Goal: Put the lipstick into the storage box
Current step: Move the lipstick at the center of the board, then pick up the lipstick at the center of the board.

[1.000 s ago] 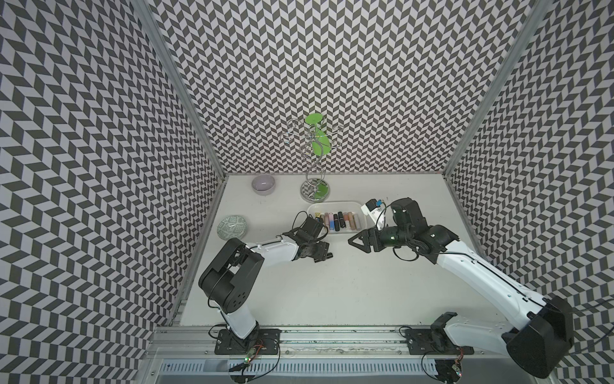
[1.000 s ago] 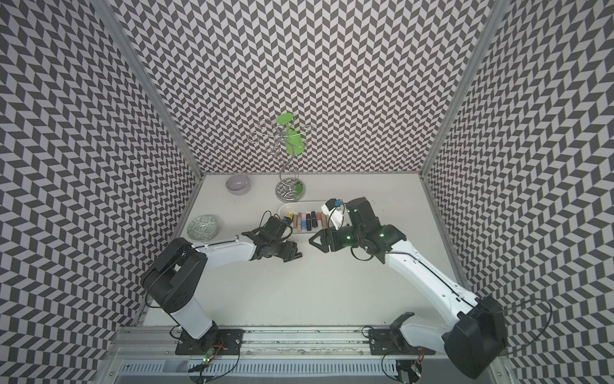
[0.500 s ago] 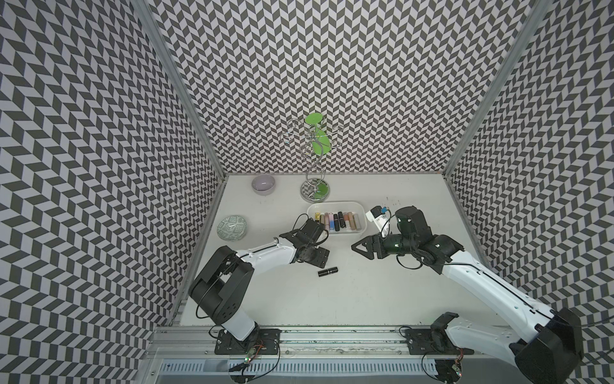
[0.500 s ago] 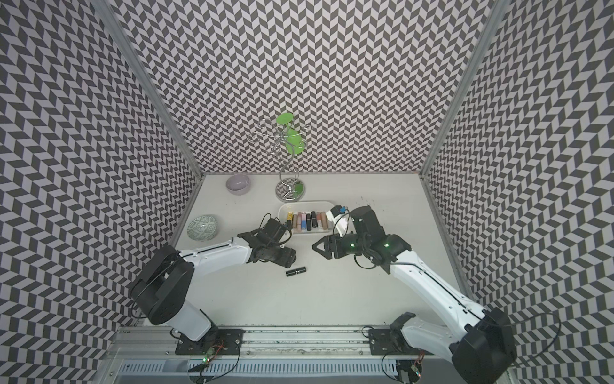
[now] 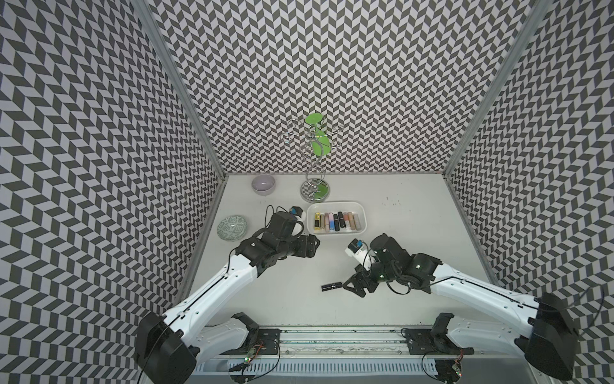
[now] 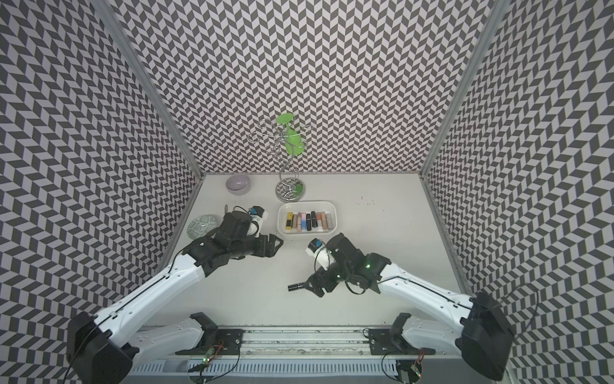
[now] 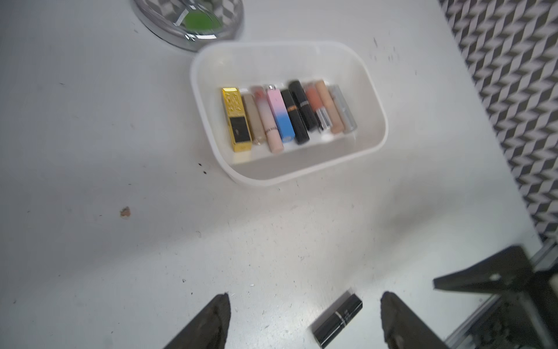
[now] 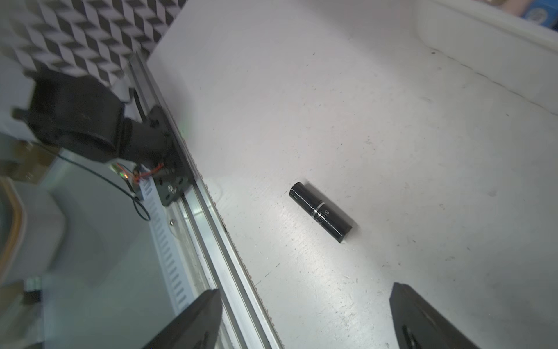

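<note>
Right wrist view: black cylindrical lipstick (image 8: pixel 320 212) lies on the white table (image 8: pixel 392 136) before my open right hand (image 8: pixel 305 288), white plastic storage box (image 5: pixel 335 206) at its 2 o'clock. My left hand (image 7: pixel 305 293) is open too.

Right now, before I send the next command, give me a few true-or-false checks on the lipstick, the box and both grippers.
1. The black lipstick lies on the table, outside the storage box. True.
2. The right gripper is shut on the black lipstick. False: its jaws stand open, and the lipstick lies free on the table ahead of them.
3. The storage box already holds a row of lipsticks lying side by side. True.
4. The left gripper is carrying a lipstick. False: its jaws are open with nothing between them.
</note>
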You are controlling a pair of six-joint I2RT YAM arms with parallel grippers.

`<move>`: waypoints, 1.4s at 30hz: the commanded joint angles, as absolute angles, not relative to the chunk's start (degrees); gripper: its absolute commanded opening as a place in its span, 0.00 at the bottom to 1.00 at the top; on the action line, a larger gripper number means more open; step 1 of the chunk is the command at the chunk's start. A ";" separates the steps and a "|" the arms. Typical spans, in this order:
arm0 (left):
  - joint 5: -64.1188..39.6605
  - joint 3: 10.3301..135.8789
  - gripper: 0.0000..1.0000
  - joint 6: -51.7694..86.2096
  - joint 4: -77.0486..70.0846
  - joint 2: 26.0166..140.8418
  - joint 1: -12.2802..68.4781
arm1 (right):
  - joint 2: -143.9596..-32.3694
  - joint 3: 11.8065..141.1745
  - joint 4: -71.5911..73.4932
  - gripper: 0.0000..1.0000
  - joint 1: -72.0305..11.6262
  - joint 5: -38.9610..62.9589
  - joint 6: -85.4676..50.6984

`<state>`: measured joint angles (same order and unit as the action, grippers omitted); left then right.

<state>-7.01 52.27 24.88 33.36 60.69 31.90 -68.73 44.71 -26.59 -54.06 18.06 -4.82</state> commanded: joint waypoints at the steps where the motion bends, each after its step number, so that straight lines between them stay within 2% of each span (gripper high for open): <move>1: -8.41 52.63 0.82 31.81 33.35 55.98 30.81 | -74.64 50.70 -24.78 0.96 -60.56 10.37 9.80; 5: -7.76 54.36 0.83 31.13 35.60 54.25 30.26 | -84.38 54.09 -35.28 0.97 -62.39 7.07 25.34; 7: -7.30 54.11 0.83 30.86 36.53 53.13 30.25 | -86.63 52.12 -33.96 0.97 -63.03 4.13 28.47; 11: -6.94 52.77 0.83 31.30 36.65 50.56 29.89 | -86.98 48.81 -27.49 0.97 -65.49 3.16 29.46; 15: -7.21 52.38 0.84 31.40 37.13 49.23 29.62 | -89.98 47.96 -25.07 0.97 -68.64 -2.47 28.82; 25: -7.14 54.23 0.83 29.54 39.44 48.93 29.00 | -96.33 49.72 -20.68 0.94 -68.91 -5.80 27.20; 27: -7.29 54.25 0.84 29.37 39.63 48.93 28.97 | -97.38 50.21 -20.63 0.89 -68.89 -5.07 27.23; 30: -7.21 54.46 0.83 29.11 39.68 48.95 28.84 | -98.85 51.12 -21.44 0.76 -68.82 -2.83 27.57; 34: -7.12 54.37 0.84 29.09 39.68 48.95 28.65 | -100.11 51.43 -22.25 0.45 -68.83 0.70 28.80; 35: -7.10 54.25 0.84 29.08 39.71 48.93 28.65 | -100.20 51.34 -22.49 0.42 -68.90 1.16 29.00; 42: -7.76 53.84 0.84 29.05 39.20 49.27 28.28 | -99.70 50.54 -23.11 0.39 -68.74 2.07 29.26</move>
